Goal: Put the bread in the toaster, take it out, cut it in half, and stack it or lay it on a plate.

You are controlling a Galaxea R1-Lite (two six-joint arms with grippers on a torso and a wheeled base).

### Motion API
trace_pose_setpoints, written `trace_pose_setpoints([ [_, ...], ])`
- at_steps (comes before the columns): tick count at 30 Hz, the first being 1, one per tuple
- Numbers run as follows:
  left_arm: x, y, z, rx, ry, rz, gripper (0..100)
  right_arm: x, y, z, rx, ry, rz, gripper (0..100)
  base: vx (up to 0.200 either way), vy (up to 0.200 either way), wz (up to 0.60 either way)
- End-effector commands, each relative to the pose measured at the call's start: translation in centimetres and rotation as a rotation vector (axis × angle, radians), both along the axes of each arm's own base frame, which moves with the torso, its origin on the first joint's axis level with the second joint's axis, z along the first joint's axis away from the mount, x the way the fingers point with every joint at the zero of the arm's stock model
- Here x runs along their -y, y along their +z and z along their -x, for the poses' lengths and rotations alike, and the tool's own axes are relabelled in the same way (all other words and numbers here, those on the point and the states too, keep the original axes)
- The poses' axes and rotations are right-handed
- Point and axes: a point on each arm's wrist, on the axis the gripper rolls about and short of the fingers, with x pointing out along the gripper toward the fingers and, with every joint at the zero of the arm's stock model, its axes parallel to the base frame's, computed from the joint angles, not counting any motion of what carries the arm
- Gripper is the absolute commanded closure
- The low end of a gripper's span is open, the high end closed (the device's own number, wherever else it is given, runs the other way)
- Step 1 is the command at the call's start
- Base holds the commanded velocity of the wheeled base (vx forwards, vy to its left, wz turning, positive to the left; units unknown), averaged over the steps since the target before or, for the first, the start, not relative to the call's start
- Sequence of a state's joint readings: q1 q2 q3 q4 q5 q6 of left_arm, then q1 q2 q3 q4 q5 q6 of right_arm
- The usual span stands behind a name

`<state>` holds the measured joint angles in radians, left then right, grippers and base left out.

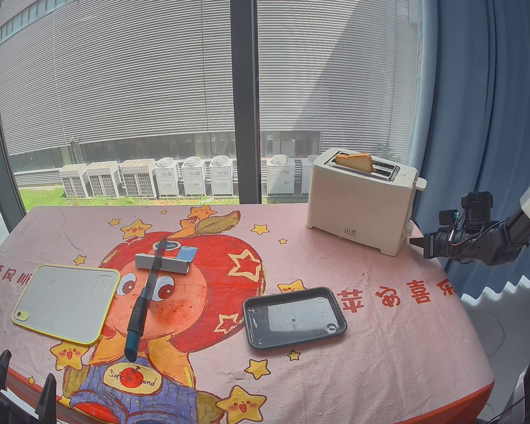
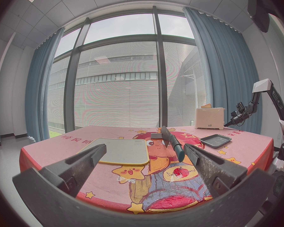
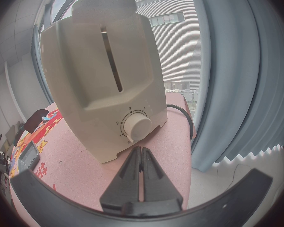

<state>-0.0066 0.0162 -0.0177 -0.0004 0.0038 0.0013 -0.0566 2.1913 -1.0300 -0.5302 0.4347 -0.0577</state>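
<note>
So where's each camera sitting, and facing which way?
Head view: on the head, looking down at the table; left gripper at the near edge, right gripper by the toaster.
Left wrist view: on the left arm, looking across the table past open fingers.
Right wrist view: on the right arm, facing the toaster's dial past shut fingers.
All share the toaster.

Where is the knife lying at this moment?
In the head view the knife lies on the left side of the table, just right of the cutting board, its blade resting on a small grey block.

Cream toaster (image 1: 359,207), golden bread (image 1: 354,161) (pink star-patterned tablecloth (image 1: 394,337))
</note>
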Motion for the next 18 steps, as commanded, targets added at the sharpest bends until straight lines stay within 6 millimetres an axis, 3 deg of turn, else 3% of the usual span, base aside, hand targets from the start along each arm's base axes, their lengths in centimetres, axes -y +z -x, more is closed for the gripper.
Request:
trace_pose_setpoints([
  [1,0.00,-0.52,-0.01,0.000,0.001,0.000,0,-0.24,0.02,0.01,0.001,0.007,0.000,100,0.000,0.000,0.00],
  [18,0.00,-0.52,-0.01,0.000,0.001,0.000,0,-0.36,0.25,0.11,0.007,0.012,0.002,100,0.000,0.000,0.00],
])
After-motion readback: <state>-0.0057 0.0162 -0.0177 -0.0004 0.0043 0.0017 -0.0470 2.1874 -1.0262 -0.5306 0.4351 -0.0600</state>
